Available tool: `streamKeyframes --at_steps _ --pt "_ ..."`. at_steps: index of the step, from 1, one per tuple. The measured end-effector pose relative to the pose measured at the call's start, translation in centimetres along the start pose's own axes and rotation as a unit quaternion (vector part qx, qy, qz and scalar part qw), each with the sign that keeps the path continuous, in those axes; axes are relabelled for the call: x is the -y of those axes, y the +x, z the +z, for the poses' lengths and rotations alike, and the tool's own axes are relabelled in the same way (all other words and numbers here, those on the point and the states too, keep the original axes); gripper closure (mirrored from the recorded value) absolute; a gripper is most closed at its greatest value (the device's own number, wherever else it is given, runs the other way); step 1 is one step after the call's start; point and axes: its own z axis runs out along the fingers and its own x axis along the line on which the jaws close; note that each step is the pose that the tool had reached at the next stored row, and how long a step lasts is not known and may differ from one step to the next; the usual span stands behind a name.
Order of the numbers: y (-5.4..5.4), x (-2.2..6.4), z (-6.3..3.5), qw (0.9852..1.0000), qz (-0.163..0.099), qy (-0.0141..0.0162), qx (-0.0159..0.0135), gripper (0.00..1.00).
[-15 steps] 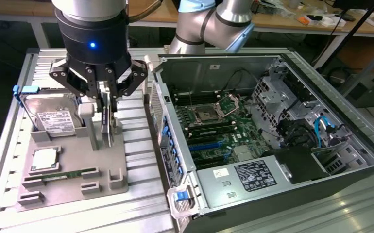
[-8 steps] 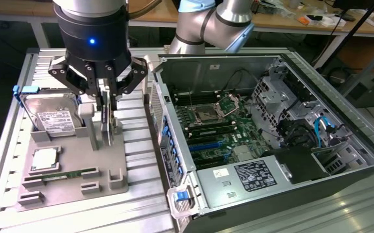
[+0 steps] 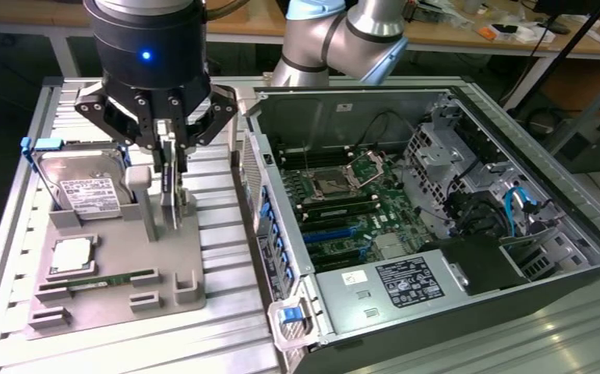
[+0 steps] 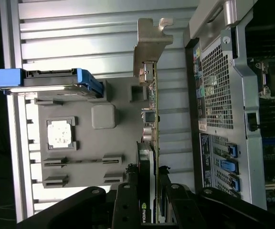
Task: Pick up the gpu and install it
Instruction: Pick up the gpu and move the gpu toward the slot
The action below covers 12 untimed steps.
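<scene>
- gpu (image 3: 175, 195): in the exterior view, one card is held in the air above the grey fixture (image 3: 123, 269), left of centre in the frame and outside the case.
- One gripper (image 3: 175, 152) hangs straight over it in the upper left. Its two fingers (image 3: 165, 144) come down on either side of the card's upper edge and clasp it.
- The same fixture holds one hard drive (image 3: 87, 191) with blue rails, leaning at the left. Below it lie one square processor chip (image 3: 72, 255) and one narrow memory stick (image 3: 103, 280).
- One open computer case (image 3: 549, 257) fills the right half of the frame. Its motherboard (image 3: 342, 199) is exposed, and one labelled power supply (image 3: 409, 280) sits at the lower edge.
- Fixture and case both rest on a ribbed metal table (image 3: 227, 234).
- In the wrist view the gpu (image 4: 153, 119) is seen edge-on, with its one silver bracket (image 4: 149, 43) at the end away from the gripper (image 4: 147, 169).
- The two black fingers (image 4: 128, 200) lie against the card's two faces, gripping it.
- Below the card, on the fixture (image 4: 85, 102), are the one hard drive (image 4: 51, 78), the one processor chip (image 4: 60, 132) and the one memory stick (image 4: 80, 161).
- The case (image 4: 218, 90) shows its perforated wall just beside the card, with three blue latches (image 4: 228, 167) in a row.
</scene>
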Motion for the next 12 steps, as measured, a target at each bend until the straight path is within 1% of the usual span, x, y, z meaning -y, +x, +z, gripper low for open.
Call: streamKeyframes --at_steps 2,4,6,9,12 --pt "0.0 -0.07 -1.01 1.0 0.0 0.0 0.0 0.73" --pt "0.0 -0.16 -2.56 1.0 0.0 -0.0001 0.0001 0.73" --pt "0.0 -0.18 -2.86 1.0 0.0 0.0 0.0 0.73" --pt "0.0 -0.24 -3.74 1.0 0.0 0.0 0.0 0.73" --pt "0.0 -0.27 -4.22 1.0 0.0 0.0 0.0 0.73"
